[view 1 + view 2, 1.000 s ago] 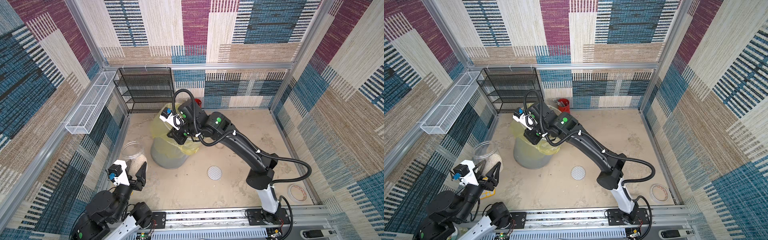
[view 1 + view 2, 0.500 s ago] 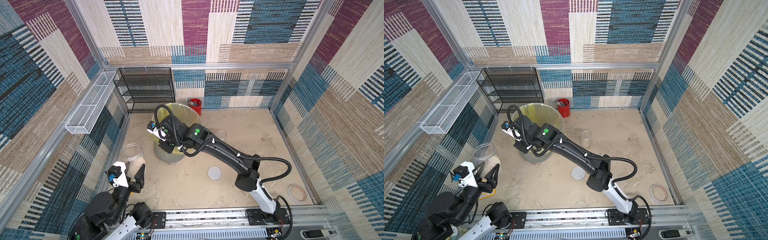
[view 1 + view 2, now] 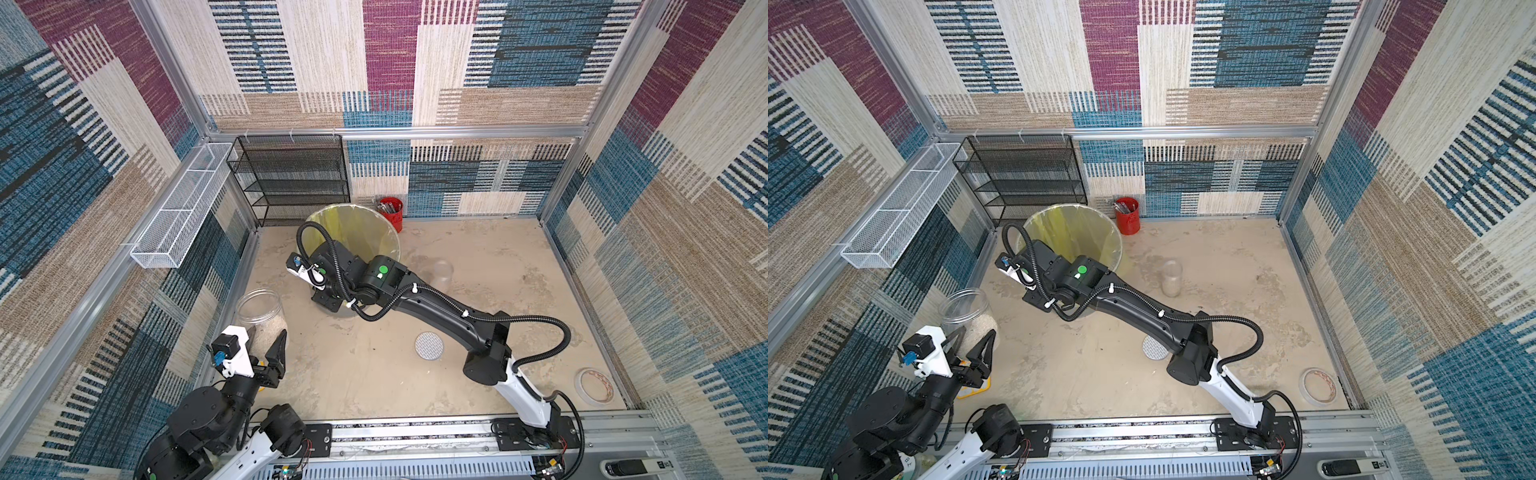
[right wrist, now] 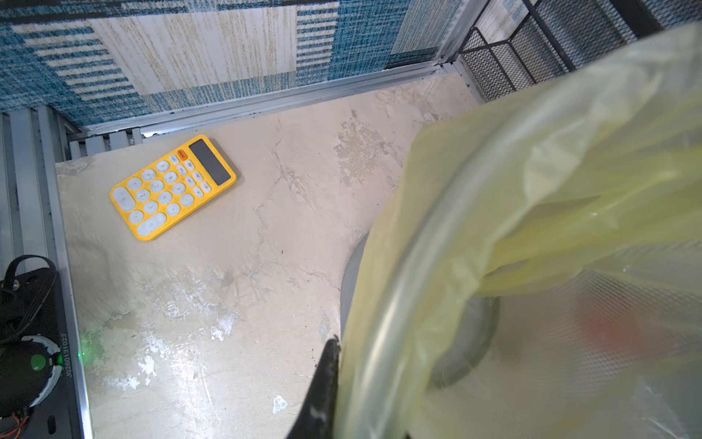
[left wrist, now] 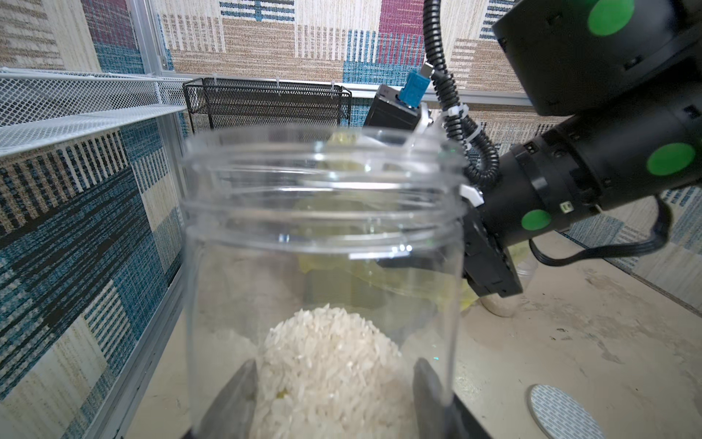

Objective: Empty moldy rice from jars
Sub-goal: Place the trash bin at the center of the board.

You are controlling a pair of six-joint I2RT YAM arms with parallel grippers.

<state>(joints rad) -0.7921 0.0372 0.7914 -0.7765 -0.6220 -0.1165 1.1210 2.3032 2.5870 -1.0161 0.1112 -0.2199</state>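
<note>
"Holding anything, the left jaws?"
"Yes. Part-open around the large jar. It is upright between them, moldy rice [image 5: 326, 361] inside."
"And the right jaws?"
"Pinched shut on the bin's rim, farther off."

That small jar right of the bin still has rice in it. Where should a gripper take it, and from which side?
Take the small jar around its mid wall, horizontally, likely from its right: it stands upright, narrow and round, with bare table there and the bin on its left.
</note>
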